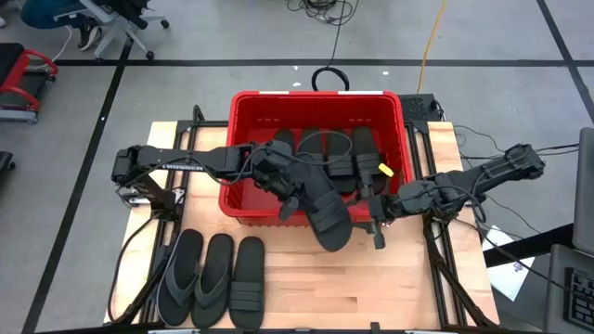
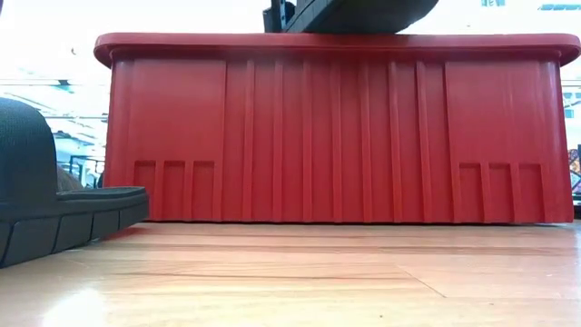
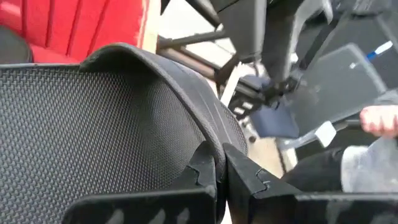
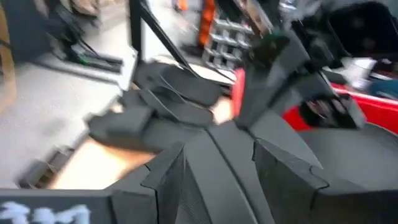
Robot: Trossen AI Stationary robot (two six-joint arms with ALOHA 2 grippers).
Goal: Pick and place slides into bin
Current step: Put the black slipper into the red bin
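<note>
A black band-strap slide point(image 1: 327, 209) lies slantwise over the near rim of the red bin point(image 1: 243, 111), between both grippers. It also shows at the top of the low view point(image 2: 354, 13), above the bin's rim point(image 2: 336, 41). My left gripper point(image 1: 290, 198) is shut on it from the left. My right gripper point(image 1: 375, 221) is part open around it from the right. Four more slides point(image 1: 336, 153) lie flat in the bin. Two thong sandals point(image 1: 197, 276) and one band slide point(image 1: 249, 283) lie soles down on the table, near left. My left gripper pinches the slide's ribbed strap point(image 3: 198, 127) at its side, close to the textured footbed, between its two fingers point(image 3: 249, 180). The fingers come level from the table's left. The slide's far end is over the bin. My right gripper has the slide's edge point(image 4: 217, 165) between its two fingers point(image 4: 286, 168), coming from the table's right. The slide's near end point(image 1: 336, 237) sticks out past the bin's near rim, above the table. Whether the slide touches the rim, I cannot tell.
The bin stands at the table's far middle. Bare wood point(image 1: 390, 288) lies in front of it and to the near right. One sandal point(image 2: 54, 204) shows close at the left of the low view. A person's hand point(image 3: 379, 118) shows beyond the table.
</note>
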